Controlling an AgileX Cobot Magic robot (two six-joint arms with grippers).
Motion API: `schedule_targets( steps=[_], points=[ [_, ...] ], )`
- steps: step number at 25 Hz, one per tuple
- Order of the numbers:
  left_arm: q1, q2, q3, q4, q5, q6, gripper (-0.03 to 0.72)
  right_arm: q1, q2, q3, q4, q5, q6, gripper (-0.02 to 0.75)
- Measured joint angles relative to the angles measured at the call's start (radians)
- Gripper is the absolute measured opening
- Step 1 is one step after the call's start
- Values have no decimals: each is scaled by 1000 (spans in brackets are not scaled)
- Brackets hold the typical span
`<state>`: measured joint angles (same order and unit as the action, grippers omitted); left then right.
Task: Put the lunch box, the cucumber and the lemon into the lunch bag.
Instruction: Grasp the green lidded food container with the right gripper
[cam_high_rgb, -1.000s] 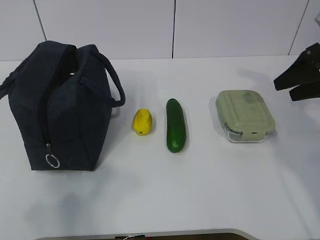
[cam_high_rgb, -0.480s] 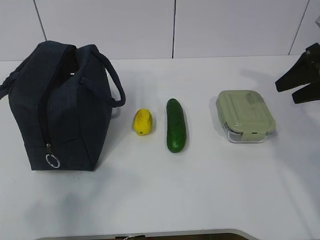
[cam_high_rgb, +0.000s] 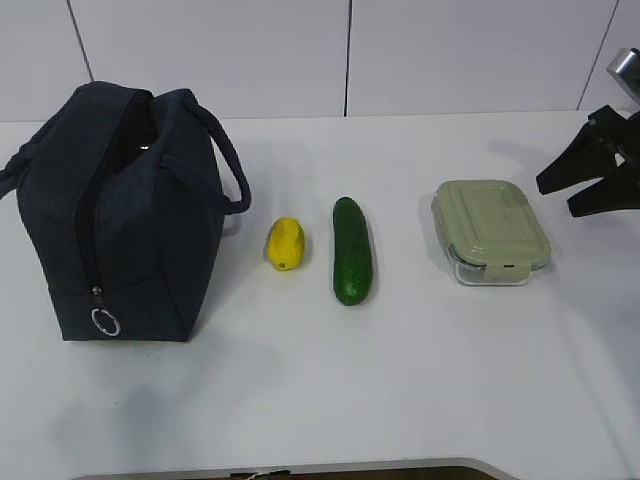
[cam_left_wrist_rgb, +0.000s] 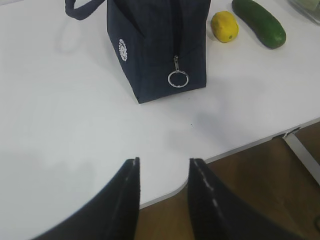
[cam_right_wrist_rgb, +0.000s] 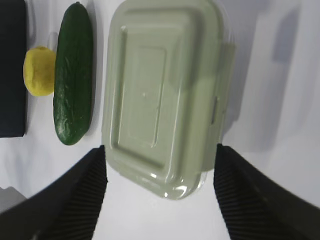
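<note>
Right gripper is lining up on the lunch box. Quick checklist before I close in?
1. Right gripper open, wide enough for an edge of the box: ok.
2. Lunch box lid on, lying flat: ok.
3. Cucumber and lemon apart from the box: ok.
4. Bag upright: ok.
5. Bag zipper open wide enough for the box: cannot tell.
6. Left gripper empty, away from the bag: ok.

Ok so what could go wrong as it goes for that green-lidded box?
The open right gripper is too narrow to span the flat, sage-lidded clear lunch box, so a finger may land on the lid. The dark navy fabric lunch bag looks only narrowly open on top, so the box could catch on its loop handles.
</note>
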<state>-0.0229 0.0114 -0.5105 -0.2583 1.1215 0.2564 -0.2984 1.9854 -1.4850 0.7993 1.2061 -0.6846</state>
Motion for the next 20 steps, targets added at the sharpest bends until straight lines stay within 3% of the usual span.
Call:
schedule_targets(
  steps=[20],
  points=[
    [0,0,0,0,0,0,239,0,128,-22,97,-2,-118,533]
  ],
)
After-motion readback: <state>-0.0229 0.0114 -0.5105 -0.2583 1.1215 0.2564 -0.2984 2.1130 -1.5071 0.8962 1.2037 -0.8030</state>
